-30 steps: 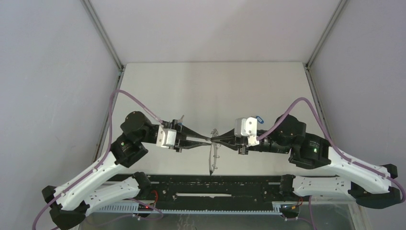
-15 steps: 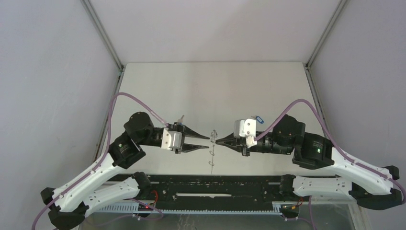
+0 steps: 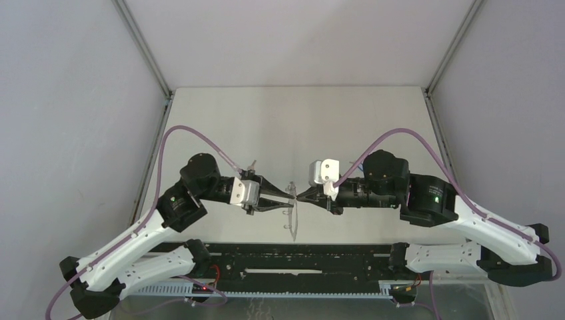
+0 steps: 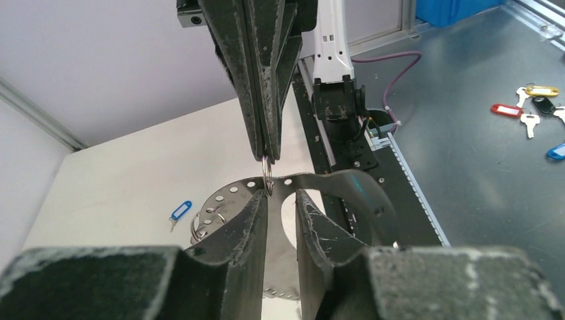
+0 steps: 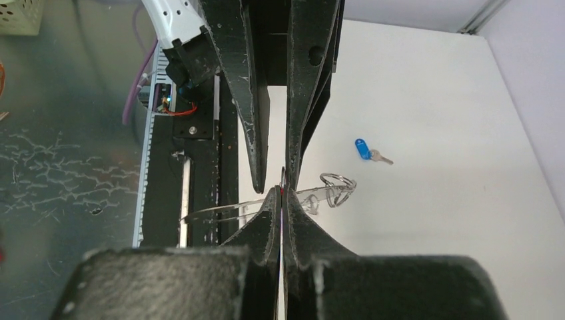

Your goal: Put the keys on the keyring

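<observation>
The keyring is held upright and seen edge-on between the arms; in the left wrist view it is a grey perforated band with wire loops. My right gripper is shut on one small wire loop at the rim, also seen in the right wrist view. My left gripper is open, its fingers either side of the small wire loop. The lighter blue key lies on the table. The darker blue key lies near the left wrist.
A black rail runs along the table's near edge. Grey walls with metal posts close in the white table on both sides. Several spare tagged keys lie on the dark floor beyond the rail.
My right gripper has turned the keyring a little. My left gripper drew back and opened, then came in again so that its open fingers straddle the small wire loop.
</observation>
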Robot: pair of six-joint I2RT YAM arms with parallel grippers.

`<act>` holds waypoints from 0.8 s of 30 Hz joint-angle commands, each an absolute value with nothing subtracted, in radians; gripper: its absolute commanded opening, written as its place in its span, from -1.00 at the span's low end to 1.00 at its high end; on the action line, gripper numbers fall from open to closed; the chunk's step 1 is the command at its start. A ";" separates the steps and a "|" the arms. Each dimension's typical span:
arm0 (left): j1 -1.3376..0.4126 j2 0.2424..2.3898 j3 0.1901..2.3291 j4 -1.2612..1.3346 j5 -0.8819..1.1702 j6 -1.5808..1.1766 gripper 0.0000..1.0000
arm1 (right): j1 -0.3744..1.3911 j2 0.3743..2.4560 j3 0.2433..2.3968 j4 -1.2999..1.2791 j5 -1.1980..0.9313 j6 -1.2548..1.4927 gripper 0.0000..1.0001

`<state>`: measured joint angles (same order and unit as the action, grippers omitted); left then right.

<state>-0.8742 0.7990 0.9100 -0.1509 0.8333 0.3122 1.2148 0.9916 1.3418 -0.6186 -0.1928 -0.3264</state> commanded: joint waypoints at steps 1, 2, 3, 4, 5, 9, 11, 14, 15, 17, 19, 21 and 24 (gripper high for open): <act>-0.874 0.796 0.923 -0.115 0.882 0.275 -0.46 | 1.207 0.999 1.401 -0.639 -0.209 -0.313 -1.00; -0.875 0.795 0.922 -0.116 0.883 0.275 -0.46 | 1.208 1.006 1.407 -0.651 -0.211 -0.314 -1.00; -0.874 0.795 0.922 -0.122 0.882 0.275 -0.46 | 1.207 1.013 1.418 -0.663 -0.214 -0.317 -1.00; -0.874 0.795 0.922 -0.130 0.881 0.279 -0.46 | 1.207 1.025 1.430 -0.677 -0.215 -0.317 -1.00; -0.874 0.795 0.922 -0.140 0.881 0.285 -0.48 | 1.207 1.034 1.440 -0.690 -0.214 -0.318 -1.00; -0.875 0.794 0.918 -0.159 0.882 0.298 -0.54 | 1.209 1.065 1.474 -0.729 -0.206 -0.319 -1.00; -0.874 0.796 0.918 -0.166 0.885 0.301 -0.57 | 1.212 1.081 1.493 -0.754 -0.193 -0.318 -1.00; -0.874 0.798 0.918 -0.179 0.873 0.317 -0.64 | 1.218 1.101 1.513 -0.777 -0.179 -0.320 -1.00; -0.874 0.799 0.919 -0.184 0.868 0.321 -0.65 | 1.223 1.107 1.520 -0.786 -0.173 -0.320 -1.00; -0.874 0.799 0.917 -0.198 0.865 0.332 -0.68 | 1.230 1.123 1.538 -0.805 -0.157 -0.321 -1.00; -0.874 0.799 0.917 -0.218 0.859 0.347 -0.71 | 1.237 1.140 1.558 -0.827 -0.139 -0.320 -1.00; -0.874 0.799 0.915 -0.240 0.845 0.361 -0.72 | 1.244 1.161 1.580 -0.855 -0.119 -0.320 -1.00; -0.873 0.800 0.911 -0.275 0.829 0.389 -0.72 | 1.254 1.187 1.606 -0.884 -0.100 -0.323 -1.00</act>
